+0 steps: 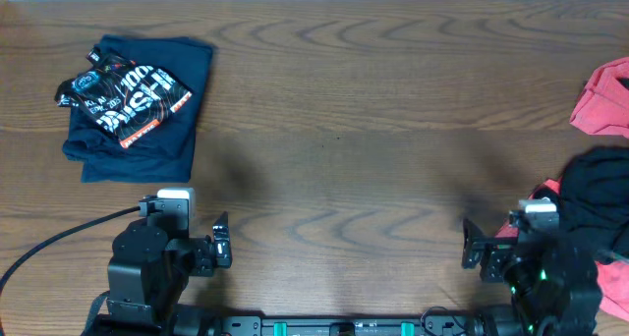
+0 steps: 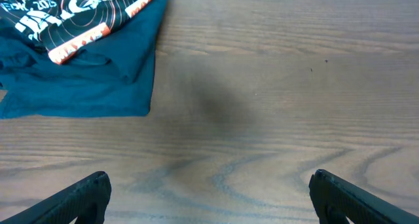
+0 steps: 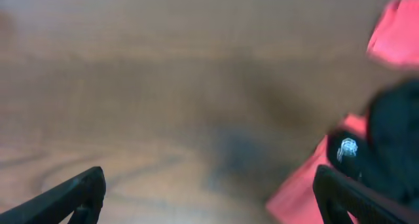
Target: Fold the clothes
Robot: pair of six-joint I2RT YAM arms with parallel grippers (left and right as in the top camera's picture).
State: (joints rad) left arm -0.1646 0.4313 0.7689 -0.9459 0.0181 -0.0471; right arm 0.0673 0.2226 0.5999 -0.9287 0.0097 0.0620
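Left gripper (image 1: pixel 223 244) and right gripper (image 1: pixel 471 246) are holding their jaws wide, gripping nothing. The folded black jersey (image 1: pixel 126 98) is lying atop the navy garment (image 1: pixel 147 149) on the bench (image 1: pixel 344 110), beyond the left gripper.

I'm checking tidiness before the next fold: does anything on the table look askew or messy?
The folded black jersey lies skewed on the folded navy garment, far left, poking past its edge. At right, a black garment is heaped unfolded over coral-red cloth, with another coral-red garment crumpled behind it.
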